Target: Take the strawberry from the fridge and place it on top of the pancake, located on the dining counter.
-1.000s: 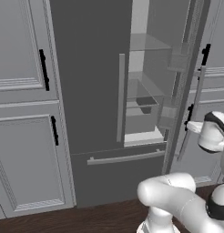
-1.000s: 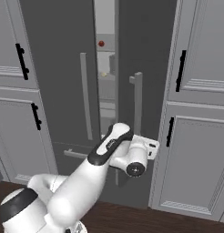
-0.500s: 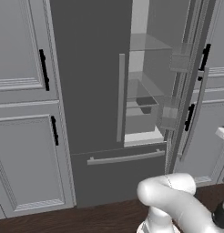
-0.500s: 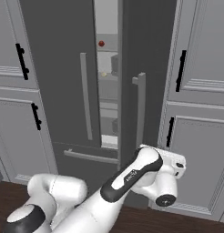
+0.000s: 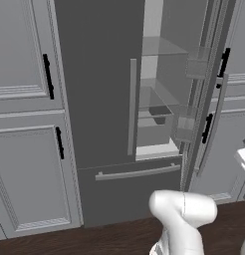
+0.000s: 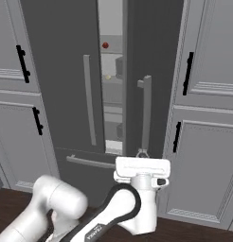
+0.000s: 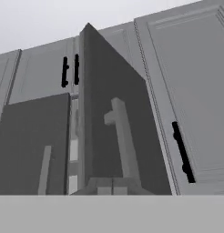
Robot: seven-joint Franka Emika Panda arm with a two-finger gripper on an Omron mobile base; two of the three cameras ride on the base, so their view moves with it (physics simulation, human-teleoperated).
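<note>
The dark grey fridge [image 6: 61, 104] stands with its right door ajar and a pale interior showing in the gap. On an upper shelf inside sits the tiny red strawberry [image 6: 105, 45]. My gripper [image 6: 142, 154] points upward, shut and empty, just below the lower end of the right door's bar handle [image 6: 146, 113]. In the hand view the shut gripper [image 7: 112, 188] sits right under that handle [image 7: 123, 141], with the door's edge rising above. From the left base view the fridge [image 5: 94, 99] shows glass shelves and door bins. The pancake and the dining counter are out of view.
A small pale yellowish item [image 6: 108, 76] lies on the shelf below the strawberry. Light grey panelled cabinets [image 6: 208, 142] with black handles flank the fridge on both sides. The fridge's bottom drawer [image 5: 137, 173] is closed. Dark wood floor runs along the base.
My hand swung out to the right and lower, then came back left under the right door's handle. The jaws closed the last little bit. The door has swung a little further open.
</note>
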